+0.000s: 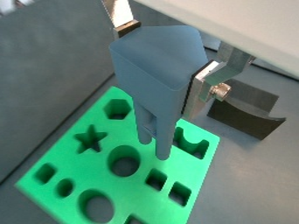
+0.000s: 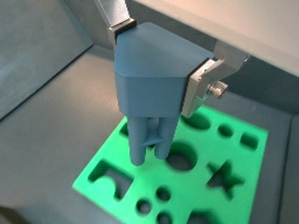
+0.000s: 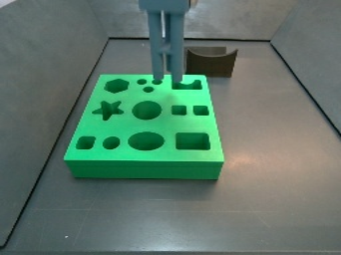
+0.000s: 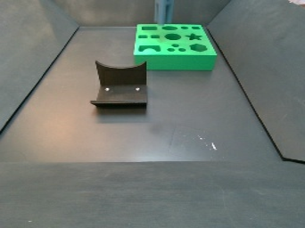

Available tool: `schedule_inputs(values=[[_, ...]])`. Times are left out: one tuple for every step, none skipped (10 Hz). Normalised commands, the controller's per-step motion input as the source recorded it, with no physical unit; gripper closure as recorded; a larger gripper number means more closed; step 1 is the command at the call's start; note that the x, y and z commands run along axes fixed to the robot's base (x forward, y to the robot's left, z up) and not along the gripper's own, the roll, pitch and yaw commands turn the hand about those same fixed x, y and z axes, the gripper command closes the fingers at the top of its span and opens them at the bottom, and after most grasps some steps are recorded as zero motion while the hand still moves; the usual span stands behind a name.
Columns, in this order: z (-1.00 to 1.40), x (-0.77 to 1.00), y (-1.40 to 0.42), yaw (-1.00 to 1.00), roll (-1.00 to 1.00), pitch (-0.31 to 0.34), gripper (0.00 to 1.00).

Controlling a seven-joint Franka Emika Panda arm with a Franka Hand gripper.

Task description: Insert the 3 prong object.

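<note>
My gripper (image 1: 162, 57) is shut on the wide top of the 3 prong object (image 1: 152, 83), a tall blue-grey piece, and both wrist views show it (image 2: 152, 87). It hangs upright, prongs down, over the green board with shaped holes (image 1: 70, 166). In a side view the prongs (image 3: 166, 45) end at the board's (image 3: 147, 164) back part, between the hexagon hole and the arch hole. I cannot tell whether the tips touch it. The silver fingers (image 2: 201, 80) press on opposite sides of the piece. The gripper is cut off above both side views.
The dark fixture with a curved top (image 4: 119, 85) stands on the floor apart from the board (image 4: 179, 62), and also shows behind it (image 3: 213, 62). Grey walls enclose the floor on all sides.
</note>
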Motion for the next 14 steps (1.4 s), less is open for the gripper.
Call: schedule_inputs(values=[[-0.28, -0.14, 0.79, 0.00, -0.46, -0.140, 1.00], [-0.29, -0.17, 0.77, 0.00, -0.45, -0.133, 1.00], [-0.21, 0.00, 0.00, -0.95, -0.06, -0.019, 1.00], [-0.15, 0.00, 0.00, -1.00, 0.00, -0.017, 1.00], [-0.14, 0.00, 0.00, -1.00, 0.00, -0.017, 1.00], [-0.11, 0.00, 0.00, -1.00, 0.00, -0.014, 1.00], [-0.10, -0.10, 0.06, -0.93, 0.01, -0.007, 1.00], [-0.07, -0.31, 0.13, -0.80, 0.03, -0.011, 1.00], [-0.21, -0.23, 0.14, -0.78, 0.07, 0.000, 1.00], [-0.23, -0.15, 0.00, -0.92, 0.11, 0.000, 1.00], [-0.21, -0.13, 0.00, -0.96, 0.13, 0.000, 1.00], [-0.15, -0.02, 0.28, -0.66, 0.09, 0.000, 1.00], [-0.17, -0.15, 0.31, -0.09, 0.12, -0.033, 1.00], [-0.13, -0.17, 0.22, -0.35, 0.07, 0.000, 1.00]])
